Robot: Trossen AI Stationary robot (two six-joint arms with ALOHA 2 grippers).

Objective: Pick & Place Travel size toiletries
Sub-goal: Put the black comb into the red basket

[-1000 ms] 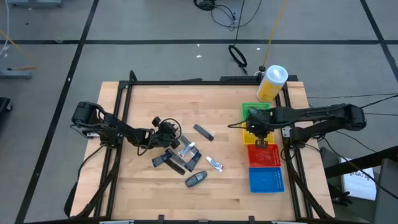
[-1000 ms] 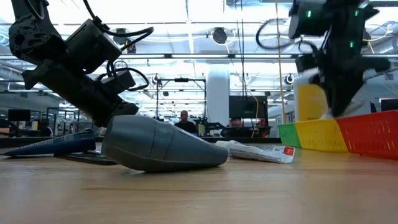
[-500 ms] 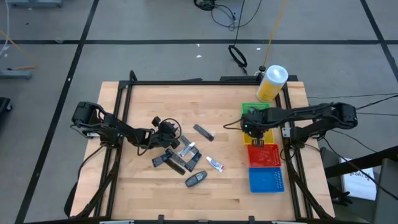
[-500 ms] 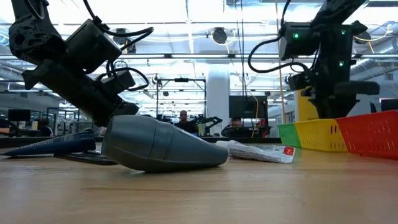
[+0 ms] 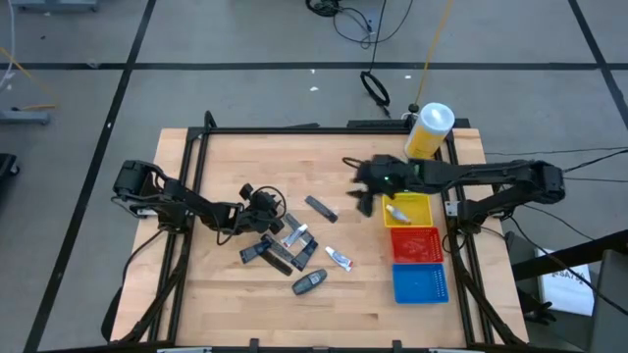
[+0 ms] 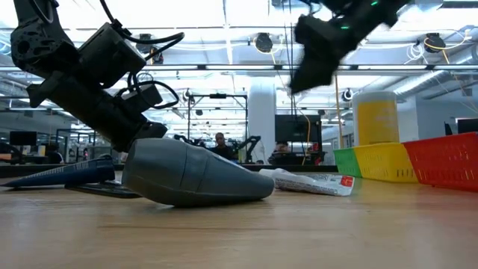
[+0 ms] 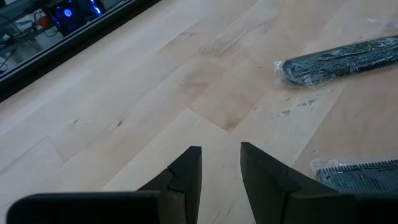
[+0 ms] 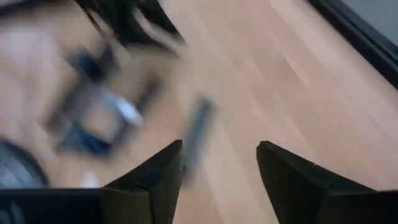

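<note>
1. My right gripper [image 5: 365, 188] hangs empty, jaws apart, above the table's two o'clock area.
2. The nearest dark oblong toiletry [image 5: 320, 208] lies alone near centre; a hasty descent could knock it aside.
3. My left gripper [image 5: 263, 208], fingers slightly apart, waits by the nine o'clock cluster.

A robotics lab: framed wooden table [image 5: 226, 284], taped grey floor [image 5: 245, 88], monitors [image 6: 293, 128] behind.

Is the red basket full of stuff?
No, from above the red basket looks empty, while a small white tube lies in the yellow basket next to it.
</note>
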